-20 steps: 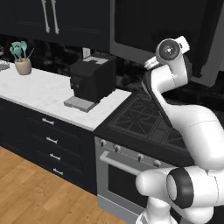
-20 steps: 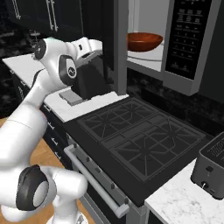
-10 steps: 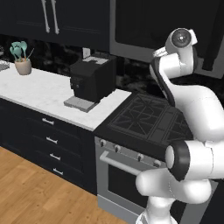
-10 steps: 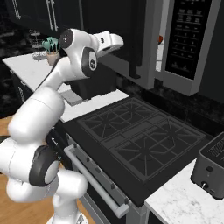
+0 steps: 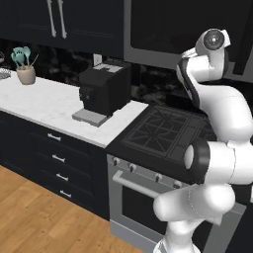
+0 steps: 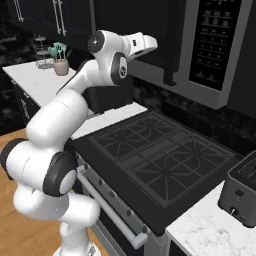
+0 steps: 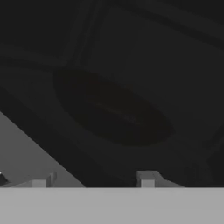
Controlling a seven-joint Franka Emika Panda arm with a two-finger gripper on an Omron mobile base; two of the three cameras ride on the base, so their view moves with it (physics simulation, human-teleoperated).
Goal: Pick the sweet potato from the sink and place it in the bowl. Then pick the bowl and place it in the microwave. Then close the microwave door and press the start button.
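Observation:
The microwave (image 6: 211,96) hangs over the stove, its dark control panel (image 6: 215,40) at the right. The microwave door (image 6: 160,25) lies flat against the cavity, with its handle (image 6: 172,50) upright. My gripper (image 6: 150,43) is raised against the door glass just left of the handle. In the hand view my gripper (image 7: 95,181) is open, nothing between its fingertips (image 7: 146,179). Through the dark glass the bowl (image 7: 113,109) shows as a faint oval. The sweet potato is hidden behind the glass. The sink is out of view.
A black stove (image 6: 160,155) sits below the microwave, and a black coffee machine (image 5: 104,89) stands on the white counter (image 5: 44,101) to its left. A utensil pot (image 5: 24,69) is at the far left. A toaster (image 6: 245,195) stands at the right.
The arm swung up and to the right, pushing the microwave door from open to flat against the cavity. The bowl, plainly seen inside before, is now behind the dark glass.

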